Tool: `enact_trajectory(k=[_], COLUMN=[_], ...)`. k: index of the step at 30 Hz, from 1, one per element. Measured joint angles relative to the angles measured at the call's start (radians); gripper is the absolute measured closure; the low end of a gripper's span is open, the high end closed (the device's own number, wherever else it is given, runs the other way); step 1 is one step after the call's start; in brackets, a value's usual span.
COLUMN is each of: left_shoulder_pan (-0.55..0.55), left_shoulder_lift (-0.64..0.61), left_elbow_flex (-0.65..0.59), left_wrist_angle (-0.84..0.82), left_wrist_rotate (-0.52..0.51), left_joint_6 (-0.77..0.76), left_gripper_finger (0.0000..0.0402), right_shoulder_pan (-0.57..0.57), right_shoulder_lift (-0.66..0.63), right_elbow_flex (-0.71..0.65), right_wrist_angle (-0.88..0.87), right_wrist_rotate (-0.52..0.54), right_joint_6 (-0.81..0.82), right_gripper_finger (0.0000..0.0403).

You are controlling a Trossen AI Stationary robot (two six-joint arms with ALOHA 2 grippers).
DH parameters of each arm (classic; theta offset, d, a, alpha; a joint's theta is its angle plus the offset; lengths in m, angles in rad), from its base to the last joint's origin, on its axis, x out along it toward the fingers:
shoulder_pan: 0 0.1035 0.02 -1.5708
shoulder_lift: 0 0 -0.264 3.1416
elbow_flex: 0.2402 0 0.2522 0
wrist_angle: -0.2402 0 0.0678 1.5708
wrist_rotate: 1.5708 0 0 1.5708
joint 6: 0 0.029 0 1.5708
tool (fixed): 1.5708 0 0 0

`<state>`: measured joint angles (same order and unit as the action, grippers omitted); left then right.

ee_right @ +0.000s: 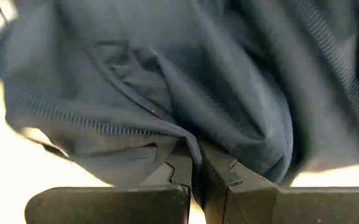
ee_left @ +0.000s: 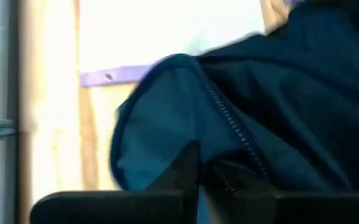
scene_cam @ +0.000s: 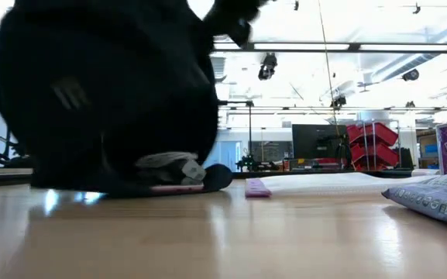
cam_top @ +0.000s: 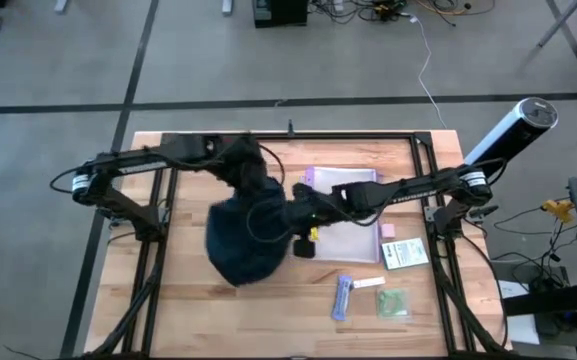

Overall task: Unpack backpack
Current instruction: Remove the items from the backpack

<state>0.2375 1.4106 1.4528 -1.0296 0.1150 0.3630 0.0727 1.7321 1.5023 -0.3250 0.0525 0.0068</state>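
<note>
Backpack (cam_top: 243, 240) sits left of centre in the high view on the wooden counter (cam_top: 268, 310), its upper edge gathered where both arms meet. Left tool (ee_left: 198, 168) is clamped tight on navy fabric beside the zipper; right tool (ee_right: 195, 165) is likewise pinched closed on a fold of the backpack. A clear purple-edged pouch (cam_top: 353, 215) lies just right of it.

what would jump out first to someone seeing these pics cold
The dark navy backpack dominates, bunched up at the table's middle left with both arms meeting on it. The left gripper and right gripper are each shut on its fabric. Small packets lie scattered to its right.
</note>
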Motion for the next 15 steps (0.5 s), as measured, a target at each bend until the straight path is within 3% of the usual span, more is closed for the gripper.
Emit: enact_trajectory(k=[5, 15], left_shoulder_pan=[0.000, 0.000], left_shoulder_lift=[-0.087, -0.253], left_elbow_flex=[0.040, 0.039], left_wrist_angle=[-0.042, -0.010], left_wrist_rotate=[-0.042, -0.122], left_joint_6=[-0.004, -0.013], left_gripper_finger=[0.0401, 0.0401], right_shoulder_pan=[-0.028, -0.043], right_shoulder_lift=[0.000, 0.002], right_elbow_flex=[0.001, 0.001], right_wrist_angle=[0.185, 0.302], right_wrist_rotate=[0.000, 0.002], right_joint_6=[-0.018, -0.025], right_gripper_finger=[0.0403, 0.0403])
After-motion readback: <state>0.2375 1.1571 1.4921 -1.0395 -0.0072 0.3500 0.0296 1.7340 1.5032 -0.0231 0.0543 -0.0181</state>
